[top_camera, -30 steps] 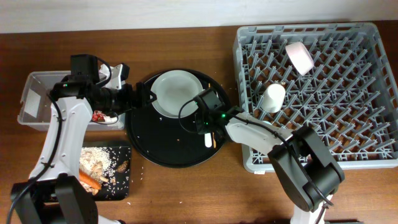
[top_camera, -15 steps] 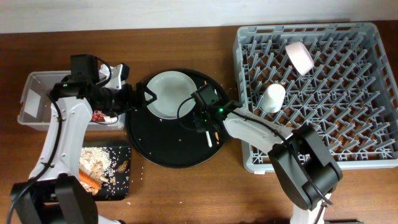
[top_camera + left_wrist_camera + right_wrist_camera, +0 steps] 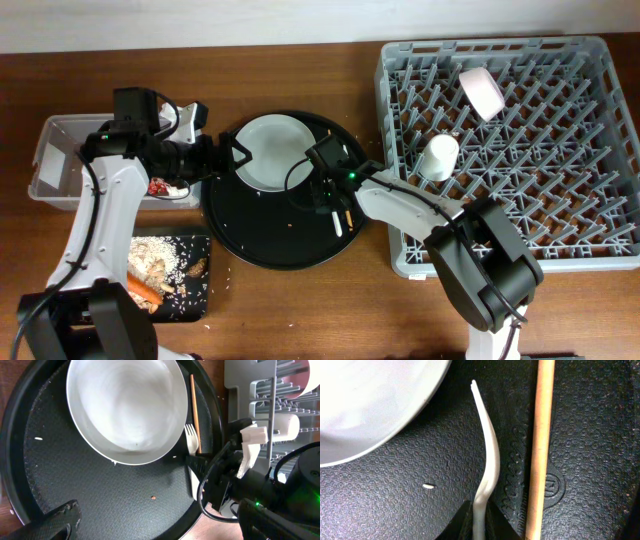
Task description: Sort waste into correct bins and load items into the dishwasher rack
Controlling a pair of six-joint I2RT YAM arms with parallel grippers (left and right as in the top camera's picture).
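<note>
Now our right gripper (image 3: 476, 519) pinches white plastic fork (image 3: 489, 460) by thin handle; chopstick (image 3: 540, 445) at 3 o'clock may snag, fork twisting loose; left gripper (image 3: 231, 159) spread open

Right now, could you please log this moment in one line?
right gripper: shut on fork | left gripper: open by plate | chopstick: beside fork, on tray

From overhead we look straight down on the whole counter (image 3: 300, 80), with both arms and the dishwasher rack (image 3: 520, 150) in frame. Our left wrist view hangs above the round black tray (image 3: 100, 490), facing down toward the right arm. Our right wrist view sits very close to the tray floor. All three share the pale round plate (image 3: 127, 410), the white plastic fork (image 3: 492, 460) and a chopstick (image 3: 540, 435).
</note>
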